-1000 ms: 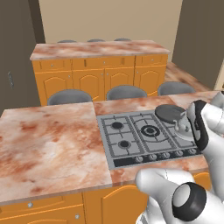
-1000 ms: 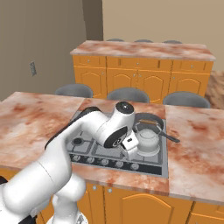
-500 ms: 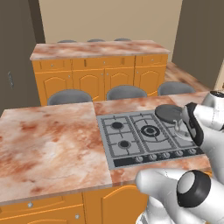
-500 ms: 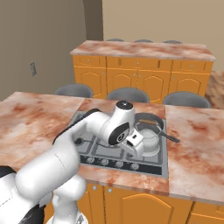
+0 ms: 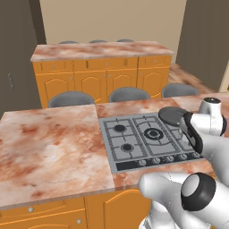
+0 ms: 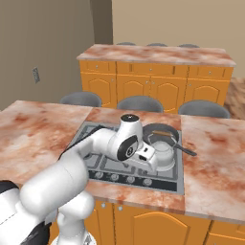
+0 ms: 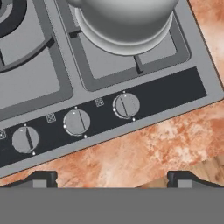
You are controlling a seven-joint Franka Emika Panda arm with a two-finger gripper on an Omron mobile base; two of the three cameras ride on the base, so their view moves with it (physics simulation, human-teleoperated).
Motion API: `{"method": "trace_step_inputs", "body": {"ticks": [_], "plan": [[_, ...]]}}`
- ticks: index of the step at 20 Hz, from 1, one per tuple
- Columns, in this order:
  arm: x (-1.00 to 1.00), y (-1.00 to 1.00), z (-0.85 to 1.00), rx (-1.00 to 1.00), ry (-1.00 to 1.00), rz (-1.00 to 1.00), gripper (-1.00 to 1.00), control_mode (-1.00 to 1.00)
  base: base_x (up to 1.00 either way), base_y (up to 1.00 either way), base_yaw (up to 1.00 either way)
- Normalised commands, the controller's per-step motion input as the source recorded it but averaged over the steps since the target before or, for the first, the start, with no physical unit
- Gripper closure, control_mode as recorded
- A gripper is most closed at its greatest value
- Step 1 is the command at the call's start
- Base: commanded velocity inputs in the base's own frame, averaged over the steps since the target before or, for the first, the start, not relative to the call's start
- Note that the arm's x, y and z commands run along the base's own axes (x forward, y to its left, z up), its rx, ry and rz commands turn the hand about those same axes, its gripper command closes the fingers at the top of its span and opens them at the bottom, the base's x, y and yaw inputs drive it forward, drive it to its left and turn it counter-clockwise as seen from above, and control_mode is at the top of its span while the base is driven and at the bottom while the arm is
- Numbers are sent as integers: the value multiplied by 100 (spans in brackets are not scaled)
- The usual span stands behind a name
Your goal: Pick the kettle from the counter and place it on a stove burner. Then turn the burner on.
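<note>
While the kettle (image 7: pixel 124 19) sits on a cooktop (image 6: pixel 103 167) burner, the fingers (image 7: pixel 179 178) stand wide open, holding nothing.
In the hand view the kettle is at 12 o'clock, the knobs (image 7: pixel 126 105) just above the tabletop (image 7: pixel 144 153) edge.

Below me the kettle (image 7: pixel 124 19) looks like polished metal, silver-grey and smooth, with a soft sheen across its rounded belly. It sits on the cooktop (image 7: pixel 39 72), a matt grey metal plate with darker grates of a duller, cast look. The knobs (image 7: pixel 126 105) are brushed silver, set in a flat black strip that seems glassy. The desk (image 5: pixel 49 147) is pinkish-red marbled stone, smooth and faintly glossy, and its cabinet fronts (image 6: pixel 143 222) are orange wood with a satin finish. The pan (image 6: pixel 161 132) is dark grey and matt. My arm's shell (image 6: pixel 67 179) looks like glossy white plastic.
</note>
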Motion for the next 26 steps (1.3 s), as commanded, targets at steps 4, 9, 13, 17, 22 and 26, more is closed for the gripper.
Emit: {"method": "trace_step_inputs", "body": {"ticks": [4,9,13,17,22,26], "plan": [[0,-19,-13,0,0,6,-100,-100,0,0,0],[6,-33,-21,0,0,11,-100,-100,0,0,0],[16,-23,-18,0,0,11,-100,-100,0,0,0],[20,-7,-16,0,0,8,-100,-100,0,0,0],[28,0,-20,0,0,5,-100,-100,0,0,0],[26,-5,-25,0,1,6,-100,-100,0,0,0]]}}
